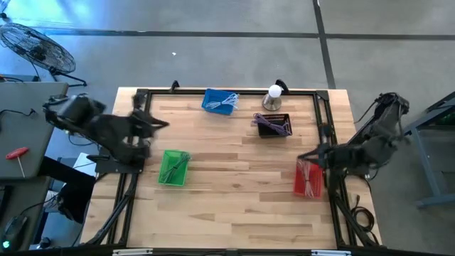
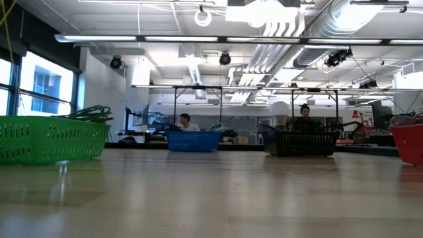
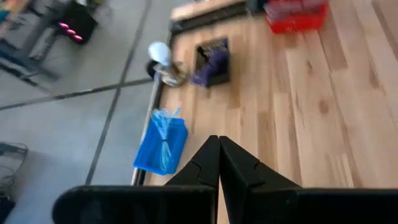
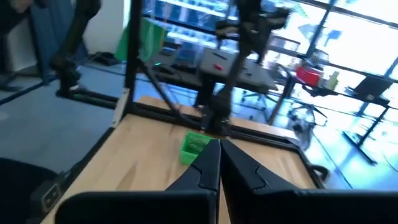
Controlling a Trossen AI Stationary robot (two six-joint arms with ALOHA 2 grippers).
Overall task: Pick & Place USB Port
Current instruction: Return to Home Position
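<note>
Four small baskets stand on the wooden table: a blue one at the far edge, a black one with purple cables right of it, a green one at the left and a red one at the right. Each holds cables; a separate USB port is out of view. My left gripper hangs shut and empty above the table's left edge, beyond the green basket; its wrist view shows the fingertips together. My right gripper hangs shut and empty just beyond the red basket, pointing left, its tips closed.
A small lamp with a white globe stands at the far edge beside the black basket. A black frame runs along the table's far, left and right sides. The wood between the baskets is bare. People sit at desks far behind the table.
</note>
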